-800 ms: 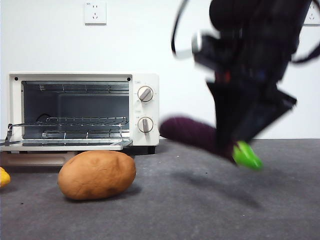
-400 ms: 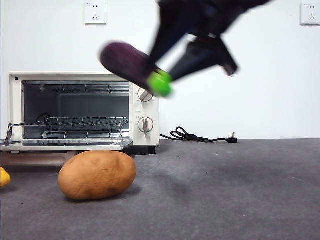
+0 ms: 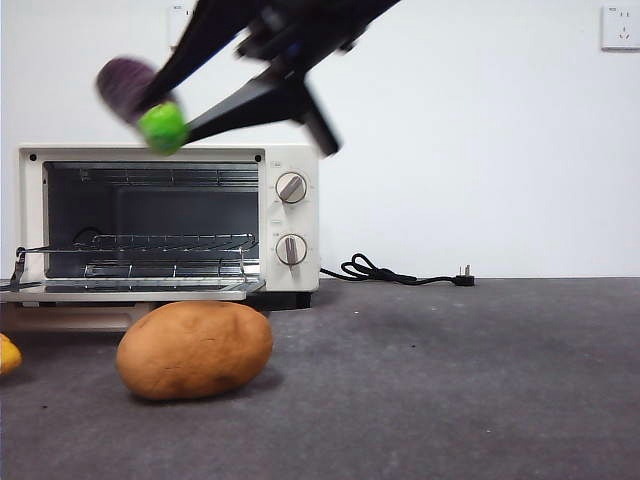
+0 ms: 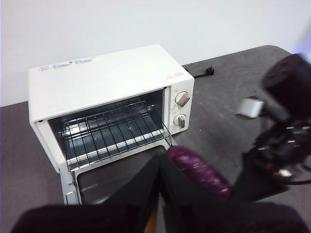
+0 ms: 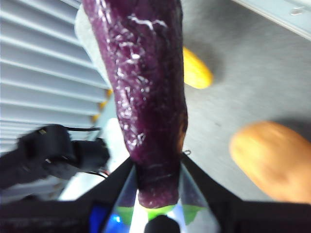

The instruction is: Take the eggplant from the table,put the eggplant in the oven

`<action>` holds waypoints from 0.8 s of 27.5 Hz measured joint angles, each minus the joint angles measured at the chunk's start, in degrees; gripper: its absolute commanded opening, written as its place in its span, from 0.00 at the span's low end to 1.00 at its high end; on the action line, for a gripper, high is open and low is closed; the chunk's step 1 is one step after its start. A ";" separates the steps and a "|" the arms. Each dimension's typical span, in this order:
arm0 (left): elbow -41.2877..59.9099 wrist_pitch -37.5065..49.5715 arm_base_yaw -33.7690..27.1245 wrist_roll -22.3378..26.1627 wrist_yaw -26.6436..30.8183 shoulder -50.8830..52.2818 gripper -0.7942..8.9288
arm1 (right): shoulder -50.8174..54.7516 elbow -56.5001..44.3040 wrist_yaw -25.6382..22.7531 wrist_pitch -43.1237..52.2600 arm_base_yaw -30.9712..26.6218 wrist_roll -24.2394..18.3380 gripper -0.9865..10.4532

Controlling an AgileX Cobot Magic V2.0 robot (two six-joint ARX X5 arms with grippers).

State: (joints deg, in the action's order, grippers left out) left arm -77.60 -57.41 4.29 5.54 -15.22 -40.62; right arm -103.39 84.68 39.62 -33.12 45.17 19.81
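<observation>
My right gripper [image 3: 158,104] is shut on the dark-purple eggplant [image 3: 126,84] near its green cap and holds it in the air, above the top left part of the cream-white oven [image 3: 291,215]. The right wrist view shows the eggplant [image 5: 146,82] running out lengthwise from between the jaws of that gripper [image 5: 156,171]. The oven [image 4: 97,77] has its door folded down and its wire rack bare. In the left wrist view the eggplant [image 4: 199,172] hangs in front of the open door, just beyond my left gripper [image 4: 159,167], which is shut and holds nothing. The dark grey table [image 3: 450,380] fills the foreground.
A rounded brown potato [image 3: 195,350] lies on the table in front of the oven door, also seen as the potato [image 5: 272,160] below the held eggplant. A yellow object [image 3: 5,355] sits at the left edge. A black power cord [image 3: 390,272] trails right of the oven.
The right gripper has carried the eggplant up and to the left, from low over the table at right to above the oven's left part. Potato and oven have not moved.
</observation>
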 measured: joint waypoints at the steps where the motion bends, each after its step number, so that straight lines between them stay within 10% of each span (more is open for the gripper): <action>1: 0.00 0.00 0.00 0.00 0.00 0.00 0.08 | -2.16 1.79 1.49 -0.02 0.07 0.74 0.08; 12: 0.00 -0.04 0.00 0.00 0.00 0.00 0.08 | -20.59 22.12 7.34 3.43 0.13 12.85 0.08; 22: 0.00 -0.28 0.00 0.00 0.00 0.11 0.08 | -29.27 27.50 5.44 19.54 -0.77 33.24 0.08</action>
State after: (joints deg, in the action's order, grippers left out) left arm -77.60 -57.69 4.29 5.54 -15.22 -40.51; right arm -132.66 112.18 45.06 -13.58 44.40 53.06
